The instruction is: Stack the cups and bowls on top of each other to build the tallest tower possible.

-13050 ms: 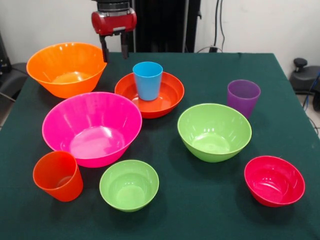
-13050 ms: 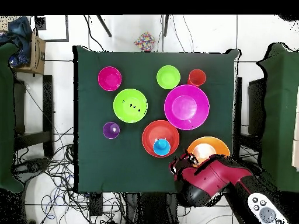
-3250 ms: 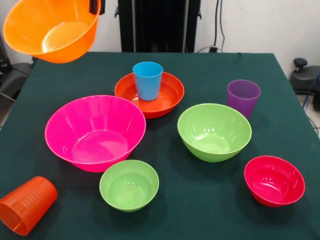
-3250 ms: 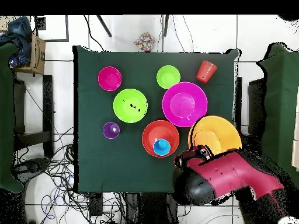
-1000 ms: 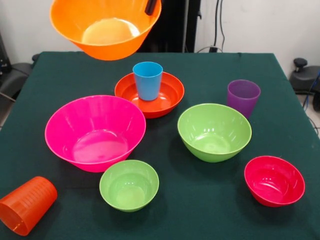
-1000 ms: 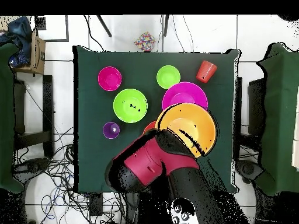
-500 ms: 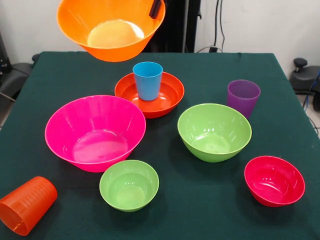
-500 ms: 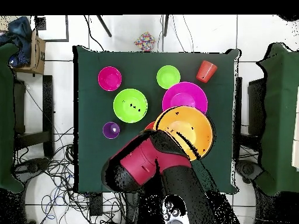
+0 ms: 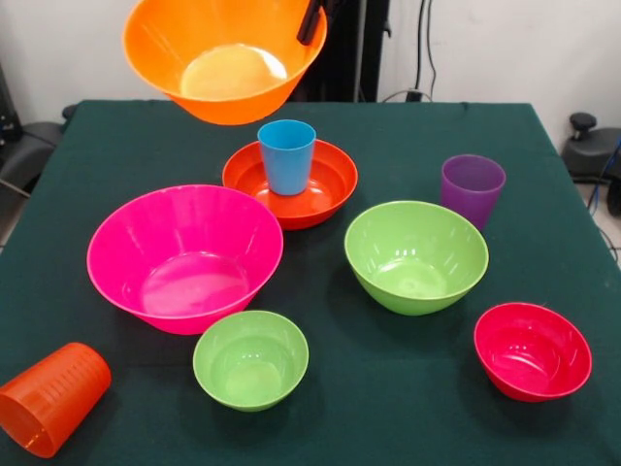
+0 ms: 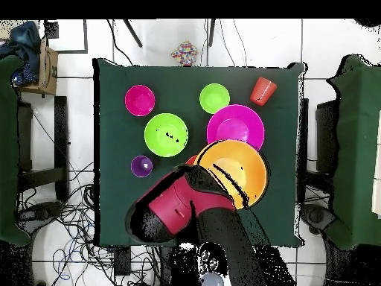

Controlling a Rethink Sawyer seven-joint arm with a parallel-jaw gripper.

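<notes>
A large orange bowl point(image 9: 226, 56) hung in the air above the far part of the green surface point(image 9: 543, 243), tilted, with its open mouth towards the front camera. The pincer point(image 9: 311, 19) gripped it by the rim at its upper right edge; only a dark fingertip showed at the top of the front view. Below and just in front of it, a blue cup point(image 9: 286, 155) stood upright inside the shallow red-orange bowl point(image 9: 325, 189). A large pink bowl point(image 9: 184, 254), a medium green bowl point(image 9: 415, 254), a small green bowl point(image 9: 250, 357) and a small crimson bowl point(image 9: 532, 349) sat apart on the cloth. A purple cup point(image 9: 472, 189) stood upright; an orange cup point(image 9: 50, 398) lay on its side at the near left corner.

The bowl looked light, stiff and glossy, so probably slippery; a pinch on the thin rim seemed the only hold, and a one-sided one, likely to let it swing.

From overhead the arm point(image 10: 186, 205) covered most of the red-orange bowl and the blue cup. No red cup was visible
</notes>
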